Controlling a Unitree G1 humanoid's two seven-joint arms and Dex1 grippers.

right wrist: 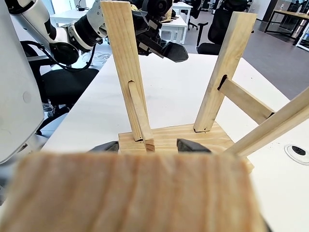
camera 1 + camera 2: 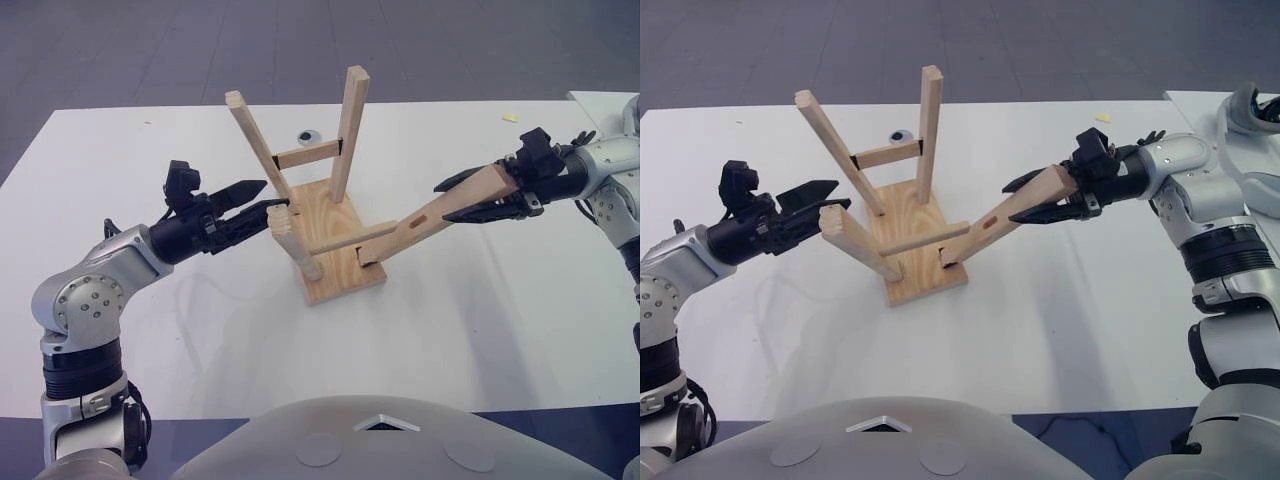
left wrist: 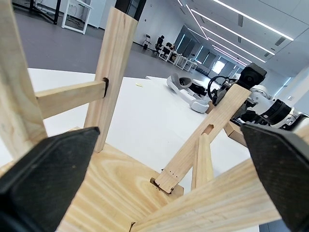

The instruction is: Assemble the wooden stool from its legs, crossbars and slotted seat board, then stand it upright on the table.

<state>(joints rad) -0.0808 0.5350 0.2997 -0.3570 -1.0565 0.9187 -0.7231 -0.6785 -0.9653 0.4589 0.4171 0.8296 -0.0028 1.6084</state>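
One stool (image 2: pixel 345 150): inverted at frame centre, with the seat board (image 2: pixel 335 275) flat on the surface (image 2: pixel 480 330) and the legs pointing up.
Handling: judged light, rigid and dry wood. The joints look loose, so take hold of a leg near its free end.
Right leg (image 2: pixel 430 215): leans toward the frame's right. The right pincer (image 2: pixel 445 200) pinches its free end.
Near-left leg (image 2: pixel 297 245): leans left. The left pincer (image 2: pixel 272 195) is spread, with its fingertips just beside the leg's tip.
Crossbar (image 2: pixel 350 240): sits in the near-left leg only, its other end free.
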